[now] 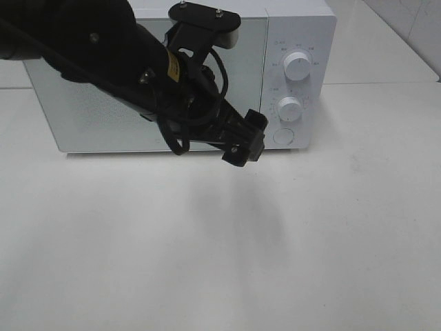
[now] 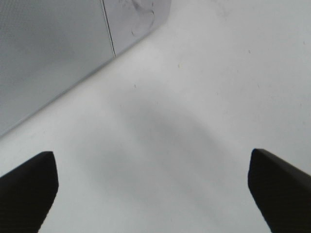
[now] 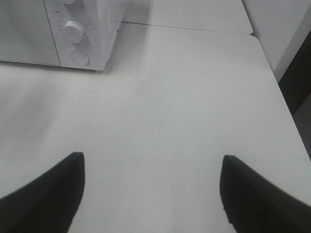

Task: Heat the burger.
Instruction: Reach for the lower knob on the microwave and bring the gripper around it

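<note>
The burger is out of view in every frame. A white microwave (image 1: 207,83) stands at the back of the table with its door shut. My left arm reaches across the front of that door, and my left gripper (image 1: 244,141) hangs just off the door's lower right corner, beside the control panel. In the left wrist view the left gripper (image 2: 153,170) is open over bare table, with the microwave (image 2: 48,53) close by. My right gripper (image 3: 153,174) is open too, with nothing between its fingers, and stands well away from the microwave (image 3: 29,34).
The microwave's panel carries two white knobs (image 1: 298,65) (image 1: 290,108) and a round button (image 1: 283,136). A white table (image 1: 220,262) spreads in front of it. The table's edge (image 3: 279,92) and a dark gap show beyond my right gripper.
</note>
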Controlling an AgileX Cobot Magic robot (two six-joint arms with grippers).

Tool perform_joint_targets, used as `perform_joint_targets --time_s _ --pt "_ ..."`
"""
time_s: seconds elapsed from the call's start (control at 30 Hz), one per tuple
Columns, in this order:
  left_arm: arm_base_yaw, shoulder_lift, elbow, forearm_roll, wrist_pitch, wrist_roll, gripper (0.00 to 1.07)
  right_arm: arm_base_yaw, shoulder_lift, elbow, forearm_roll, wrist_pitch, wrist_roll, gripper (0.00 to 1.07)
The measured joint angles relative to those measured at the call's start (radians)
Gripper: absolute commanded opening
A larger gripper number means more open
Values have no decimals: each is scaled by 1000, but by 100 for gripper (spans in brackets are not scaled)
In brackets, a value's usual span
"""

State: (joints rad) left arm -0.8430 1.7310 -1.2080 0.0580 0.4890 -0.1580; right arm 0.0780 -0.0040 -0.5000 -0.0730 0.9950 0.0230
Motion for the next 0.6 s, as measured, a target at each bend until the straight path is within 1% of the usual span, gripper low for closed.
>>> perform_joint_targets --time_s 0.03,0.07,0.1,0.13,0.17,0.23,0.3,0.33,0.37,0.43,0.47,0.5,0.53,0.57,0.6 --pt "-1 -14 0 -11 44 0 101 0 0 0 0 0 0 76" --pt "-1 -37 0 -31 155 0 101 0 0 0 0 0 0 76" --pt "-1 -37 0 -31 155 0 101 0 0 0 0 0 0 76" --pt "-1 -48 0 -34 213 0 101 0 0 0 0 0 0 76" --pt "-1 -48 0 -34 213 0 101 0 0 0 0 0 0 76" --pt "4 -71 0 -37 393 -7 100 0 0 0 0 0 0 76" --pt "9 -76 0 -40 427 -15 100 0 0 0 0 0 0 76" --pt "34 -90 0 -40 466 -31 100 0 0 0 0 0 0 76" --pt "34 -90 0 -40 466 -31 100 0 0 0 0 0 0 76" --pt "98 -128 0 -40 495 -42 100 0 0 0 0 0 0 76" --pt "98 -128 0 -40 495 -42 100 0 0 0 0 0 0 76" --pt "156 -158 -2 -39 519 -42 100 0 0 0 0 0 0 76" --pt "156 -158 -2 -39 519 -42 100 0 0 0 0 0 0 76" --pt "191 -179 -2 -39 536 -42 100 0 0 0 0 0 0 76" --pt "255 -210 -2 -39 574 -38 100 0 0 0 0 0 0 76"
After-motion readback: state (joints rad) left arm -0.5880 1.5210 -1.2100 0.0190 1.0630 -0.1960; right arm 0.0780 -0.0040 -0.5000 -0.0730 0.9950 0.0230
